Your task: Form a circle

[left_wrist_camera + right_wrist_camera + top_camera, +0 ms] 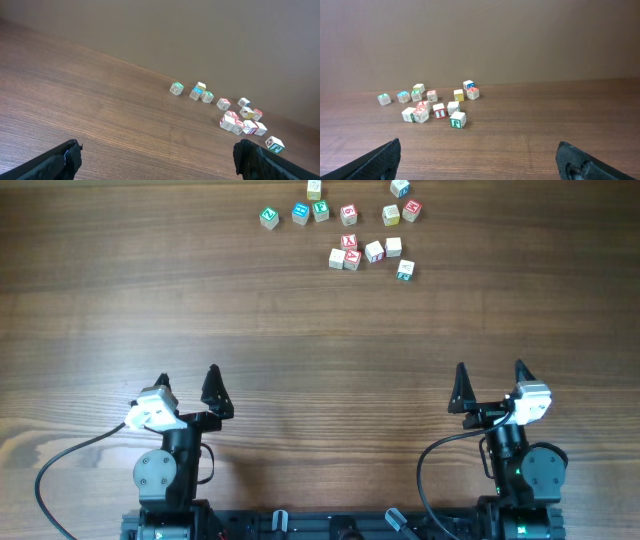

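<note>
Although no ring is formed yet, the stock stands as follows.

1. Cluster of three cubes [345, 256]: one pale, two red-faced, touching one another on the wooden surface [320, 360]. It is the only start on the ring.
2. Pale pair [384, 249]: just right of the cluster, close to it.
3. Green-faced cube [405, 270]: right of the cluster and slightly nearer the robot, standing alone.
4. Loose row [320, 210]: beyond the cluster, with green, blue, red and yellow faces, spaced apart.
5. Left end effector [188, 377]: well apart from the cluster, on its near left side, spread to its widest, holding nothing.
6. Right end effector [490, 370]: well apart from the cluster, on its near right side, equally wide, empty.

Handling note, offered as a judgement: the step in hand is the first reach. Start with a lone cube such as item 3, since the jaws can straddle it without nudging neighbours. Come down from above, square to its faces. Lay the ring on the bare wood nearer the robot than the cluster. Leave the cluster's touching cubes until they can be separated cleanly.
</note>
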Tool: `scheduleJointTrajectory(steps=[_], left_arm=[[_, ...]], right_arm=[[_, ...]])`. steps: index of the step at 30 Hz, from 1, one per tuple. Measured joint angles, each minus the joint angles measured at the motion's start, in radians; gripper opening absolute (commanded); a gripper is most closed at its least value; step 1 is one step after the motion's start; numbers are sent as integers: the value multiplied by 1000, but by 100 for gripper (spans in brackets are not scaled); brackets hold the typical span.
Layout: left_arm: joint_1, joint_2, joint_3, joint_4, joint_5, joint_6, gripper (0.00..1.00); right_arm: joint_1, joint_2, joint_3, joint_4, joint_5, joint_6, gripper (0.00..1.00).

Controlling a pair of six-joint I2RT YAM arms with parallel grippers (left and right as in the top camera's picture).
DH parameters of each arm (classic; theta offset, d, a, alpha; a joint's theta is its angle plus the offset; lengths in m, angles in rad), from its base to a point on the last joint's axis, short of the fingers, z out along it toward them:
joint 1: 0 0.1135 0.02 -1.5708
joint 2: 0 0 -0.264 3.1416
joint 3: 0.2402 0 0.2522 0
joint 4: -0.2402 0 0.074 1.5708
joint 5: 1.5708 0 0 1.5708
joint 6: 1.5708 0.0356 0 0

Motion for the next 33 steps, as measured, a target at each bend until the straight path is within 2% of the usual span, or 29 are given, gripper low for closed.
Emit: scheduleJointTrajectory(steps=[28,33], left_arm=[[0,0,0,2,1,-2,100],[0,0,0,6,87,-1,100]], right_arm=[[0,0,0,0,0,0,100],[0,0,0,0,0,0,100]])
